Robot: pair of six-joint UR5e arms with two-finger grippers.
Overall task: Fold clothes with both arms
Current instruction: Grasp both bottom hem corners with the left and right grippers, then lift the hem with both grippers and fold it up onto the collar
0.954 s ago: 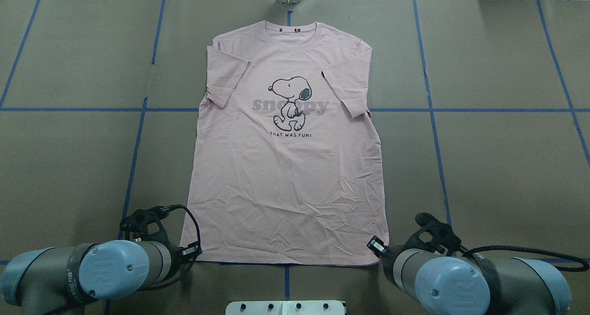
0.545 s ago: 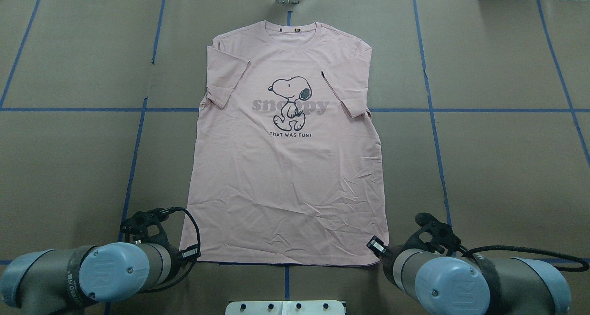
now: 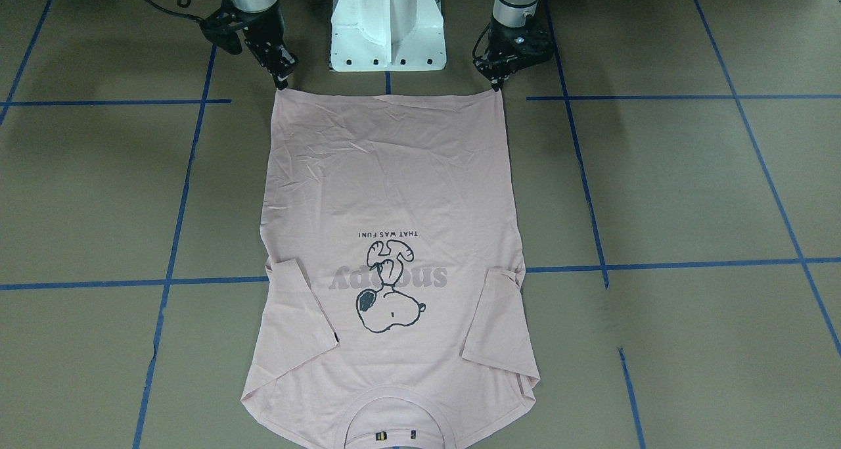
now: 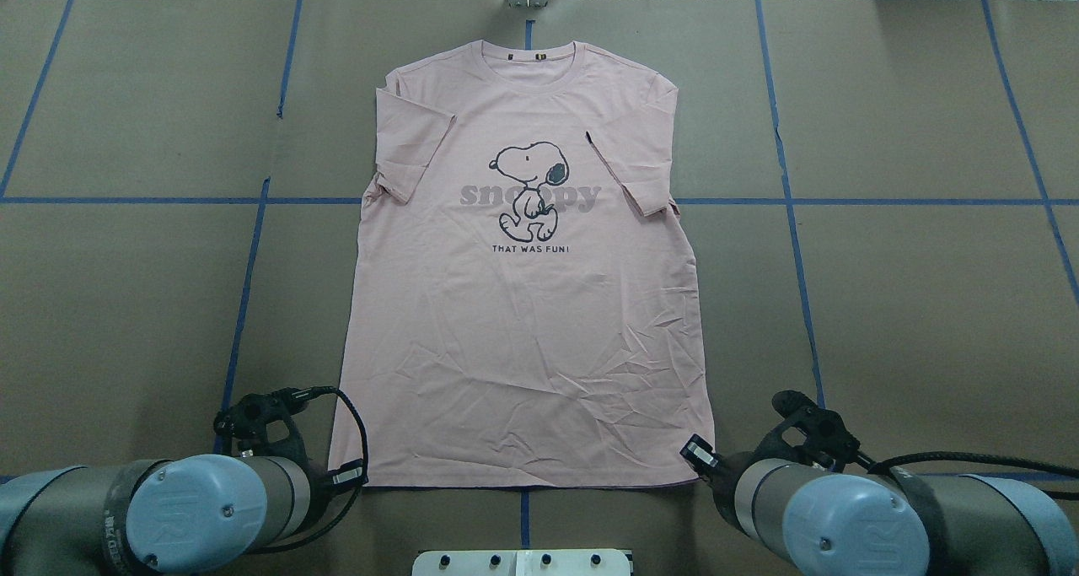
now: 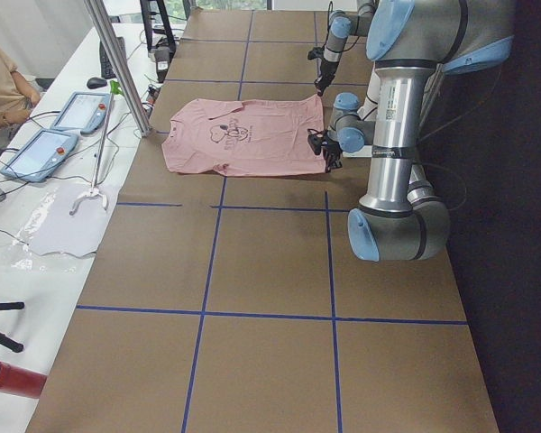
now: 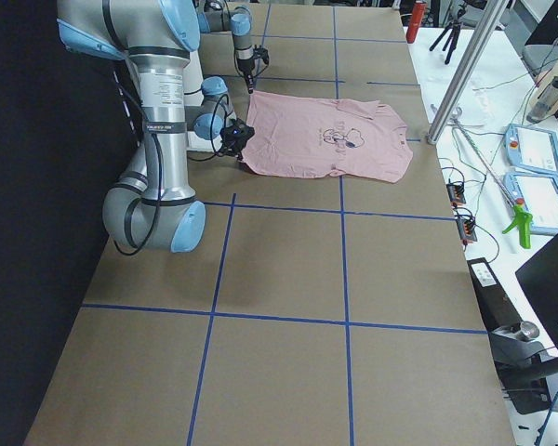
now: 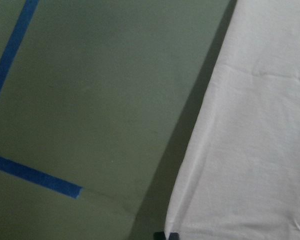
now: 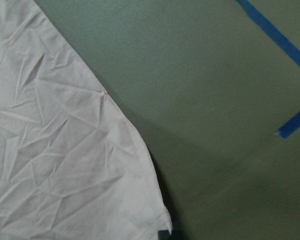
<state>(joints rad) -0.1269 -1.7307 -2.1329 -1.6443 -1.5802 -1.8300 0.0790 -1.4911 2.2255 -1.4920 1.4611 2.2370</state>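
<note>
While both arms sit low at the table's [image 4: 910, 306] near edge, I see the T-shirt [image 4: 523, 323] lying flat in the middle. Its print faces up, its collar [image 4: 529, 53] is at the far side, and both sleeves are folded in over the chest. The left gripper [image 3: 497, 86] is pinched on the hem corner on its side, and the right gripper [image 3: 282, 81] on the other (2 corners, 1 each). Both wrist cameras show the corner raised slightly off the brown surface, with shadow under the edge. The hem runs straight between the 2 grippers, just ahead of the white pedestal base [image 3: 387, 28]. Blue tape lines [image 4: 885, 201] pass under the shirt.
</note>
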